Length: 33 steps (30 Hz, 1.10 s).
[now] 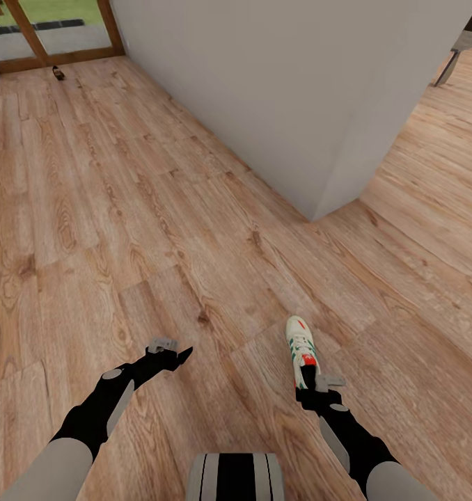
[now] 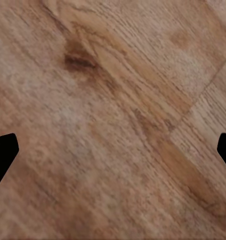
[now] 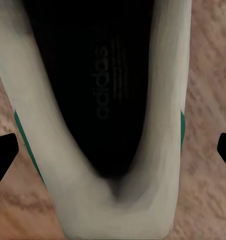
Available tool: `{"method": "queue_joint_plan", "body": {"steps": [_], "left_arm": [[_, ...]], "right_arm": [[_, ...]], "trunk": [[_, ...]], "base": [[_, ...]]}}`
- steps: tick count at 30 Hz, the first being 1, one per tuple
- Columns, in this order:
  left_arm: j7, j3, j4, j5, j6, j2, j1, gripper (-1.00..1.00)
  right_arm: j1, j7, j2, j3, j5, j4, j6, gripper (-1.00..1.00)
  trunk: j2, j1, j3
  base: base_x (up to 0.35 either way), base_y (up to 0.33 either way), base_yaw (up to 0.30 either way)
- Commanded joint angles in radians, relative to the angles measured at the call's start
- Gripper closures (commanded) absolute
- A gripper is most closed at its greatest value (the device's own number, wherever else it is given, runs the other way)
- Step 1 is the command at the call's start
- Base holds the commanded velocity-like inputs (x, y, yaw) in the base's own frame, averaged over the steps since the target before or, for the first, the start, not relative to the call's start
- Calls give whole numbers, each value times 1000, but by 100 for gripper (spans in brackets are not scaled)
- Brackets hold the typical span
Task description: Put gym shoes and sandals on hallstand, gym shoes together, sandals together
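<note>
Just 1 gym shoe point(image 1: 302, 346) at right claw point(image 1: 310, 379), 1 far sandal point(image 1: 58, 72).

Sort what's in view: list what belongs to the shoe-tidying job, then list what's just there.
Job:
- gym shoe, at the right gripper
- small dark item on the floor by the far door, possibly a sandal, too small to tell
- corridor floor
- left gripper, over bare floor

Just there:
- grey wall corner
- glass door
- furniture leg
</note>
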Motion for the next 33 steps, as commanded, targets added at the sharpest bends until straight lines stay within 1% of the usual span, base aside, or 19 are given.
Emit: {"method": "queue_joint_plan", "body": {"steps": [1, 8, 9, 17, 24, 33], "left_arm": [[-2, -1, -2, 7, 9, 1, 0, -100], [-1, -2, -2, 7, 9, 1, 0, -100], [-1, -2, -2, 7, 9, 1, 0, -100], [1, -1, -3, 7, 9, 0, 0, -100], [0, 1, -4, 7, 9, 2, 0, -100], [3, 3, -5, 7, 9, 2, 0, -100]], "right_arm": [[0, -8, -1, 9, -10, -2, 5, -100], [0, -8, -2, 9, -10, -2, 5, -100], [0, -8, -2, 9, -10, -2, 5, 100], [0, -8, -11, 8, -10, -2, 5, 100], [0, -8, -12, 8, -10, -2, 5, 100], [0, -8, -12, 9, -11, -5, 5, 100]], "trunk": [[0, 0, -1], [0, 0, -1], [0, 0, -1], [0, 0, -1], [0, 0, -1], [2, -4, 34]], "base": [[53, 0, 0], [17, 0, 0], [6, 0, 0], [1, 0, 0], [0, 0, 0], [0, 0, 0]]}}
